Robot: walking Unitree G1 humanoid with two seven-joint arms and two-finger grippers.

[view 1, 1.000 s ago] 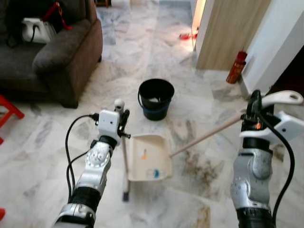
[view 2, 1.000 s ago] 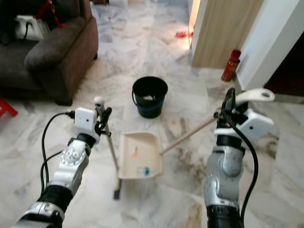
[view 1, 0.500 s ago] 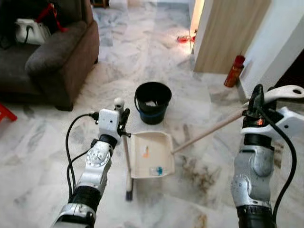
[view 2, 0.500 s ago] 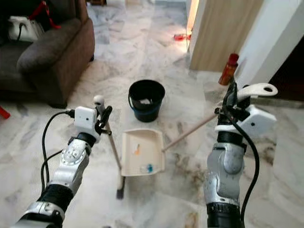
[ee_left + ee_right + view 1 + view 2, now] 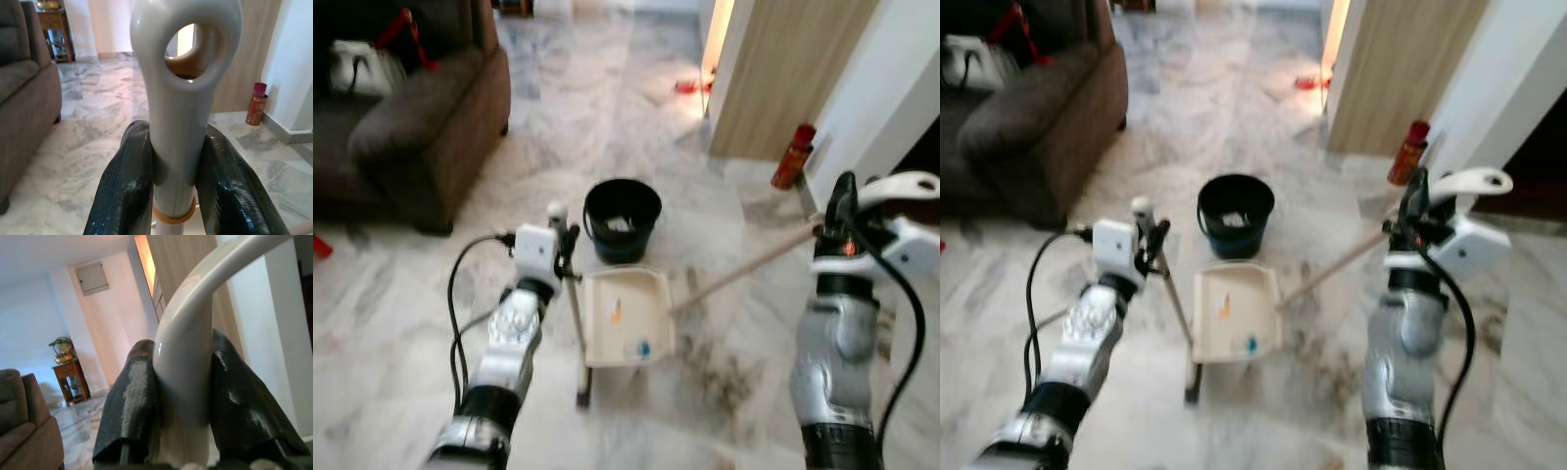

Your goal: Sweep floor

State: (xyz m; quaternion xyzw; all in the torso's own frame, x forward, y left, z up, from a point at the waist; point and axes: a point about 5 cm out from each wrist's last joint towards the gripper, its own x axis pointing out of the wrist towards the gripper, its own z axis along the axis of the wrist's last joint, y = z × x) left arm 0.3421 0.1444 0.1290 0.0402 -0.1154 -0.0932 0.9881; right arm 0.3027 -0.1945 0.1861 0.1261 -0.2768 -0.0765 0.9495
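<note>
Cream tools, black bucket, grey-veined marble.

The floor is white marble with grey veins and a brownish stain near the dustpan, which is cream and carries small orange and blue bits. The bucket is black with a blue band low down. The sofa is dark brown-grey. A red can stands by a light wood panel. Both grippers' fingers are glossy black around pale grey-cream handles; one has an orange ring.

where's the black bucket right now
The round black bucket stands on the marble floor ahead of the robot, just beyond the cream dustpan, right of the brown sofa.
</note>
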